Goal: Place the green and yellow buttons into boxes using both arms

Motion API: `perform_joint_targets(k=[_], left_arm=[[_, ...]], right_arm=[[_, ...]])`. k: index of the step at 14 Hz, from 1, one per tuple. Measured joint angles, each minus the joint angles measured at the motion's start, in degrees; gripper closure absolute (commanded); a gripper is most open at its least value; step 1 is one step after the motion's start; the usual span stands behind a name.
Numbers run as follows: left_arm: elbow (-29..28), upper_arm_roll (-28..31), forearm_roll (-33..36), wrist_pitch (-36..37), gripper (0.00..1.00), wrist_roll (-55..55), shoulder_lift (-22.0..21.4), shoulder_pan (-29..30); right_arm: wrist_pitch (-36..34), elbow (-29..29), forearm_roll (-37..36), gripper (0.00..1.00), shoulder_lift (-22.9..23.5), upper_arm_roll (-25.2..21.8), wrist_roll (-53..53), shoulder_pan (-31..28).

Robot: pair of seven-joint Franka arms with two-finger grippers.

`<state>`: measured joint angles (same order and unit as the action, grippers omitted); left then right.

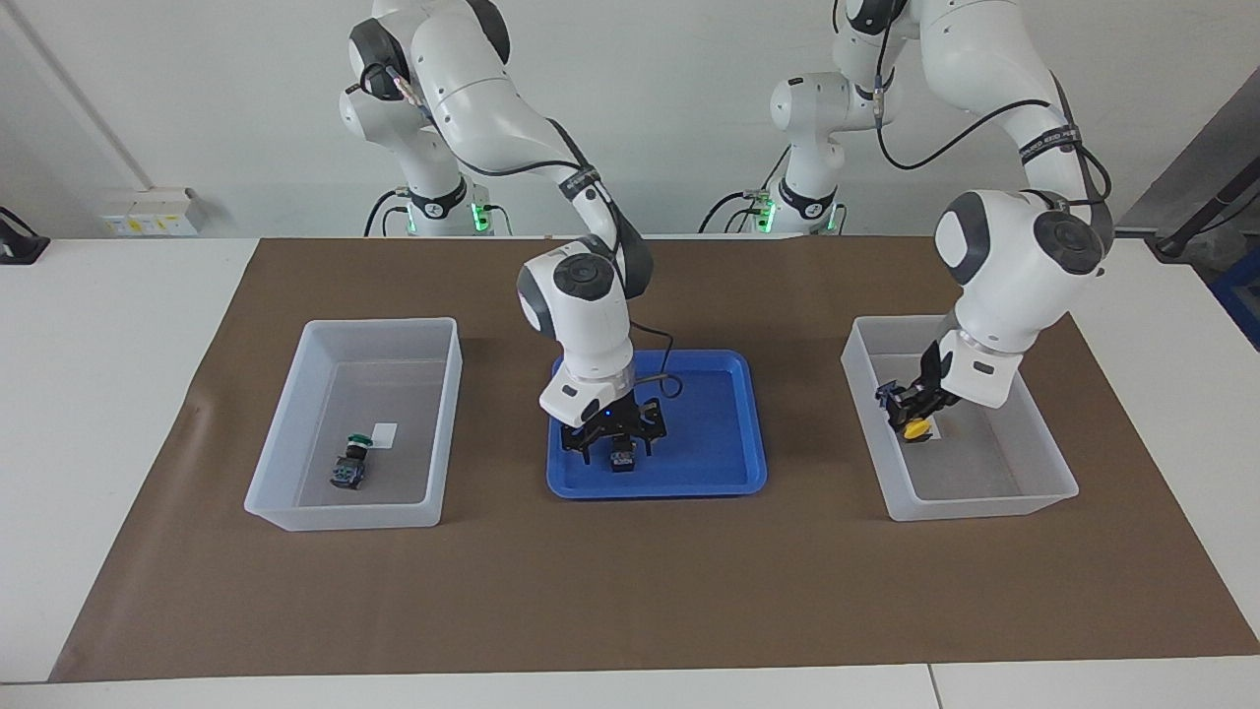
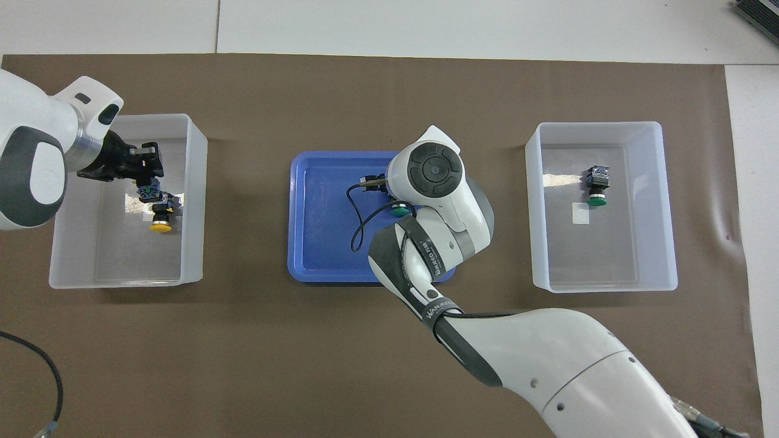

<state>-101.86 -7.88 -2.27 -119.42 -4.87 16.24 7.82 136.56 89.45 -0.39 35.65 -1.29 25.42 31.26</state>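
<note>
My right gripper [image 1: 616, 451] is low in the blue tray [image 1: 709, 423], open, with its fingers on either side of a green button [image 1: 622, 459] that rests on the tray floor. From overhead only that button's green cap [image 2: 398, 211] shows under the wrist. My left gripper [image 1: 904, 404] is inside the box [image 1: 984, 502] at the left arm's end, shut on a yellow button [image 1: 915, 429] held well above the floor, cap tilted down [image 2: 161, 226]. Another green button [image 1: 349, 463] lies in the box [image 1: 281, 414] at the right arm's end. A second yellow button lies in the box at the left arm's end.
Both boxes and the tray stand in a row on a brown mat [image 1: 630, 591] on the white table. Each box has a small white label on its floor. A black cable loops from the right wrist over the tray [image 2: 356, 231].
</note>
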Motion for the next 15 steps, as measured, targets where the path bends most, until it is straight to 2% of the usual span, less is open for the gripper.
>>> perform_joint_targets(k=[1, 2, 3, 5, 6, 7, 8, 10, 12, 13, 15], left_arm=[[-3.29, 0.03, 0.00, -3.56, 1.00, 3.20, -0.67, 1.73], [-6.94, 0.06, 0.00, -7.34, 1.00, 5.62, -1.32, 3.39], [-10.28, 0.08, 0.00, -10.51, 1.00, 7.30, -1.78, 4.73], [-15.17, 0.11, 0.00, -14.68, 0.97, 8.71, -1.96, 6.31], [-16.95, 0.11, 0.00, -16.27, 0.76, 8.96, -1.89, 6.72], [-18.47, 0.11, 0.00, -17.99, 0.37, 9.03, -1.78, 6.86], [-19.40, 0.08, -0.01, -19.65, 0.03, 9.03, -2.00, 6.87], [-20.22, -0.10, -0.01, -20.53, 0.00, 9.03, -2.07, 6.86], [-19.59, -0.38, -0.01, -19.63, 0.00, 9.03, -2.07, 6.73], [-17.79, -0.53, -0.01, -16.95, 0.00, 9.03, -2.12, 6.65], [-10.01, -0.78, 0.00, -6.06, 0.00, 9.03, -2.43, 6.52]], right_arm=[[-2.07, -0.16, -1.47, 0.40, -0.04, 0.00, -0.03, 0.55], [-3.51, -0.27, -3.55, 0.81, -0.12, 0.01, -0.01, 1.04], [-4.00, -0.28, -4.83, 1.00, -0.19, 0.00, 0.00, 1.26], [-4.19, -0.28, -5.56, 1.00, -0.21, -0.20, 0.00, 1.23], [-4.31, -0.30, -5.57, 1.00, -0.22, -0.28, 0.01, 1.22], [-4.51, -0.41, -5.57, 1.00, -0.31, -0.31, 0.01, 1.19], [-5.06, -0.69, -5.57, 1.00, -0.45, -0.31, 0.04, 1.19], [-7.38, -1.82, -5.57, 1.00, -1.45, -0.51, 0.29, 1.03], [-10.98, -2.80, -5.58, 1.00, -4.76, -0.95, 0.37, -1.02], [-13.79, -2.98, -5.61, 1.00, -7.40, -0.97, -0.63, -3.17], [-19.02, -2.84, -5.61, 1.00, -12.31, -0.98, -6.35, -7.70]])
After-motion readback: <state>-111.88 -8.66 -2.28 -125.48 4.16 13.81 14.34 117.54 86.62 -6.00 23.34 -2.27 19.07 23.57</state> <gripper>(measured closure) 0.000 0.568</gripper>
